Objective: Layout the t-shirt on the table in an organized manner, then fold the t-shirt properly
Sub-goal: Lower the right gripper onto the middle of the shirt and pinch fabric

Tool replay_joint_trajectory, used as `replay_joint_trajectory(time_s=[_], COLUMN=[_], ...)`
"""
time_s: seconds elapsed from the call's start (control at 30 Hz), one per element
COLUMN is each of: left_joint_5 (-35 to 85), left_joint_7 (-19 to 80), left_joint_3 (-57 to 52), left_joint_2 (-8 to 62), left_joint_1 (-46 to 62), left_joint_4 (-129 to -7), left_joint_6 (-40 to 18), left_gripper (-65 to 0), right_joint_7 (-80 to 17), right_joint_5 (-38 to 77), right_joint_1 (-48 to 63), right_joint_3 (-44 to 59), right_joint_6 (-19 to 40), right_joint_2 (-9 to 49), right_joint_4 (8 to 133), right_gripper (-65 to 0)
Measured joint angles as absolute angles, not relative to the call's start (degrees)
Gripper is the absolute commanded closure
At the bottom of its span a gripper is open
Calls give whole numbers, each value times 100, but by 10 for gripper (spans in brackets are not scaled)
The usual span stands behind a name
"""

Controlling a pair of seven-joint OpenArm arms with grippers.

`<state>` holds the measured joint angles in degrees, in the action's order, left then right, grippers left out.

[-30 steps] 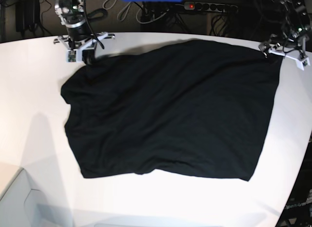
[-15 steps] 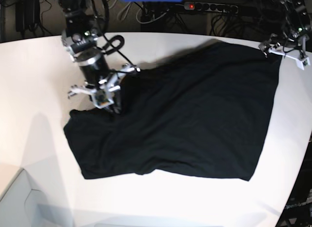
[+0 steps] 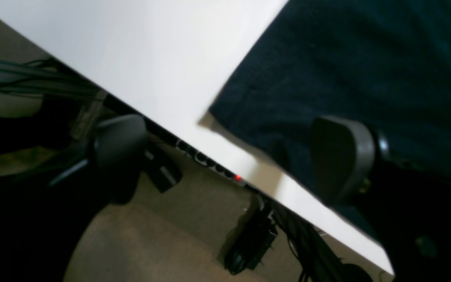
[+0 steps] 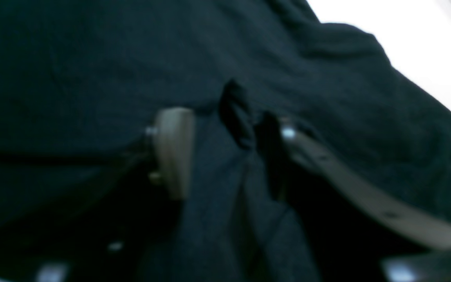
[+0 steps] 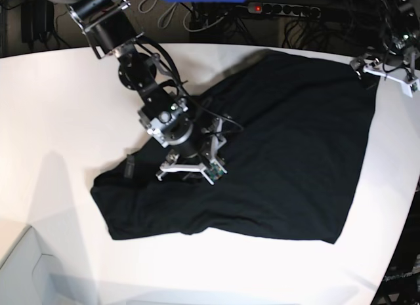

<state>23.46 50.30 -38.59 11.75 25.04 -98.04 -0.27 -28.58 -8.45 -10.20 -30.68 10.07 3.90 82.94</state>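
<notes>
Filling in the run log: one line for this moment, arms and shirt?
right gripper: open, over folded-in t-shirt corner | left gripper: open, at far shirt corner | table: shirt part folded

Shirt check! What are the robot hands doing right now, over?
Right gripper open over the shirt, a pinch of cloth between its jaws. Left gripper open at the shirt's far corner. Shirt partly folded on the table. Nothing in the way.

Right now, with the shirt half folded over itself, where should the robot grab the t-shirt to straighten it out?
Probably the t-shirt's far corner, which lies flat near the table edge. Come from above at that edge: the hem there is single-layered and exposed, unlike the bunched fold under the right gripper.
</notes>
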Motion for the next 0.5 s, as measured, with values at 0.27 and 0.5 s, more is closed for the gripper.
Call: replay_joint_trajectory(time_s=[0.27,0.5], left_joint_5=[2366,2322], left_joint_7=[5043,5057], left_joint_3=[-3857,-3841], left_joint_2=[1214,1205], left_joint_1=[2294,2176], left_joint_4=[-9786,-9749], left_joint_6=[-30,-36], left_gripper=[-650,-650], right_joint_7=[-2840,-2738], right_joint_5=[-860,-856], right_joint_1=[156,572], right_joint_3=[-2158,-2053], right_joint_6=[1000,1004], right_joint_2=[552,489], right_joint_4=[9745,9194], right_gripper=[-445,-445])
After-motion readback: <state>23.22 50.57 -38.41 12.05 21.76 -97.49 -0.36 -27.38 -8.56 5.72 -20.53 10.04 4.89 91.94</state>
